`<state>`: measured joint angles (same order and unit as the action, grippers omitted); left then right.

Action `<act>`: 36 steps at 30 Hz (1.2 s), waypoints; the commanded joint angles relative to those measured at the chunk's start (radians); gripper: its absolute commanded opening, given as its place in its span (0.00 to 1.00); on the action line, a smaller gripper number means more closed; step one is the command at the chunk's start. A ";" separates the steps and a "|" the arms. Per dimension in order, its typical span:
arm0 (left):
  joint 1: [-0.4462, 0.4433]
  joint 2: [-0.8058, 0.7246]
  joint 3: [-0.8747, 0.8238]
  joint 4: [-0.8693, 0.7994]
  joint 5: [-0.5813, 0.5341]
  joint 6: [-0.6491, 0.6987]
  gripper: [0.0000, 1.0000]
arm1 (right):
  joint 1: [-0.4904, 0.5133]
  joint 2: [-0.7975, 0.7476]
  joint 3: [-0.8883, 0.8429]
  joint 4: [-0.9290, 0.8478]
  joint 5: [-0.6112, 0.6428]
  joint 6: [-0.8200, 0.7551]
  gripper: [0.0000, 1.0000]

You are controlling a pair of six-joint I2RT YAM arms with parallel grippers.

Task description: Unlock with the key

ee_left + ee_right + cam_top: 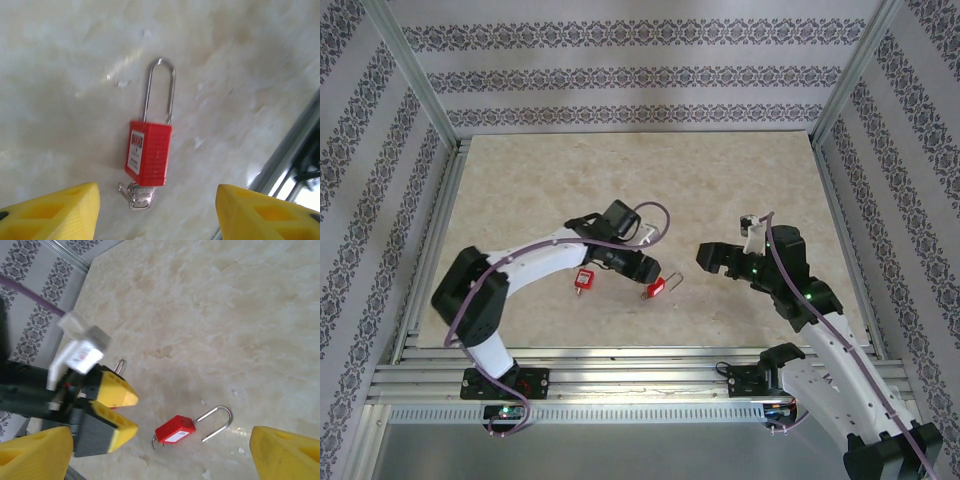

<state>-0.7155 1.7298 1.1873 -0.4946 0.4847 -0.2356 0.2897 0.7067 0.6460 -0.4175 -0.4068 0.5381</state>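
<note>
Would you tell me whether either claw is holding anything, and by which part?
Nothing is held. The long-shackled red plastic padlock lies untouched on the table under the open left claw; the right claw is open too.

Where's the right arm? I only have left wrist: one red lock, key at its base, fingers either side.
Observer: The right gripper hangs open just right of your lock, not touching it.
Operator: Which end faces it?
Observer: The shackle. The key end faces the left gripper.
Operator: Other locks around?
Observer: A second lock lies left of yours, beside the left forearm.
</note>
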 commanded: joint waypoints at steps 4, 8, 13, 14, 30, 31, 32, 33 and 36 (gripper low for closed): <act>-0.067 0.107 0.118 -0.200 -0.059 0.119 0.63 | -0.011 -0.036 0.007 -0.086 0.020 -0.027 0.91; -0.075 0.152 0.159 -0.217 -0.088 0.134 0.61 | -0.010 -0.038 0.005 -0.093 0.022 -0.030 0.91; -0.081 0.219 0.221 -0.250 -0.100 0.158 0.57 | -0.011 -0.033 -0.003 -0.087 0.020 -0.030 0.91; -0.082 0.228 0.226 -0.250 -0.094 0.160 0.57 | -0.011 -0.033 -0.005 -0.087 0.019 -0.030 0.91; -0.040 0.240 0.192 -0.147 0.039 0.135 0.28 | -0.011 -0.029 -0.018 -0.083 0.028 -0.035 0.91; -0.032 0.238 0.185 -0.138 0.059 0.131 0.25 | -0.012 -0.027 -0.019 -0.086 0.029 -0.033 0.91; -0.025 0.236 0.173 -0.123 0.081 0.126 0.23 | -0.012 -0.026 -0.019 -0.087 0.029 -0.035 0.91; -0.013 0.231 0.160 -0.106 0.096 0.118 0.21 | -0.011 -0.026 -0.020 -0.086 0.029 -0.035 0.91; 0.020 0.214 0.113 -0.052 0.146 0.094 0.19 | -0.012 -0.026 -0.022 -0.081 0.031 -0.032 0.91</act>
<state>-0.7261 1.9621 1.3476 -0.6018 0.5751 -0.1165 0.2893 0.6830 0.6342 -0.4980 -0.3958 0.5190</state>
